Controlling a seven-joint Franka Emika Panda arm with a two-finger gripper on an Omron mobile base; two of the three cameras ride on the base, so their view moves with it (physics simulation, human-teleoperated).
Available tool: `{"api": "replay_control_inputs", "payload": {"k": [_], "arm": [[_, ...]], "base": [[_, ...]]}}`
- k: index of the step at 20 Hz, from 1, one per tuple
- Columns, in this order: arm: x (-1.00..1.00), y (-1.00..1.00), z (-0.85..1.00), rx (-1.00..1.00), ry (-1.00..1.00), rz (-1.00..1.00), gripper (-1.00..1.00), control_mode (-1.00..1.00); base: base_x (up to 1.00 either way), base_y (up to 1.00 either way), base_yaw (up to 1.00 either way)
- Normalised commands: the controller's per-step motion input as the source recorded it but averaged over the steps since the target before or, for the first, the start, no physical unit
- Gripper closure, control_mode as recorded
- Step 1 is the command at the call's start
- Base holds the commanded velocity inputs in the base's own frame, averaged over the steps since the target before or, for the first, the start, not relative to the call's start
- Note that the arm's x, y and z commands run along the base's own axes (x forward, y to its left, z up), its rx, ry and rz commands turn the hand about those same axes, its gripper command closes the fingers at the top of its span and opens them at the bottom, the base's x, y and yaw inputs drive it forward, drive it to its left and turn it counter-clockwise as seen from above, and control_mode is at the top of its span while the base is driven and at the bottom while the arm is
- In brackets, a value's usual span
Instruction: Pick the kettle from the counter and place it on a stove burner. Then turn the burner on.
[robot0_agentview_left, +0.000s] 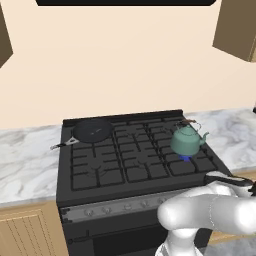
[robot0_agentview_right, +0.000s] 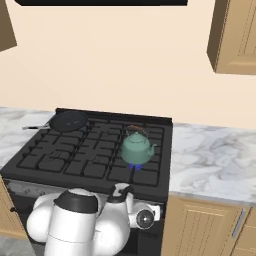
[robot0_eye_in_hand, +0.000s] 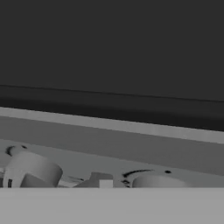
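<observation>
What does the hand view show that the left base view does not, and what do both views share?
The hand view shows the stove's grey control panel close up, with round knobs low in the picture and the dark stove front above.

The left base view shows the kettle on a front right stove burner, a blue flame under it, the frying pan at the back left, and the counter at both sides.

Both show the stove's knob panel.

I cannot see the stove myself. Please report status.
Small teal-green kettle on front right black grated burner, blue flame under it. End effector low at stove's knob panel; jaws unclear. Nothing in the way.
</observation>
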Motion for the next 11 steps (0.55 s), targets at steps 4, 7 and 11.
{"api": "replay_control_inputs", "payload": {"k": [4, 7, 11], "arm": [[0.00, -0.02, -0.14, -0.10, -0.24, 0.94, 1.00, -1.00], [0.00, -0.02, -0.31, -0.12, -0.28, 0.94, 1.00, -1.00], [0.00, -0.01, -0.83, -0.27, -0.16, 0.94, 1.00, -1.00]], "base": [[0.00, 0.00, 0.00], [0.00, 0.00, 0.00], [0.00, 0.00, 0.00]]}}
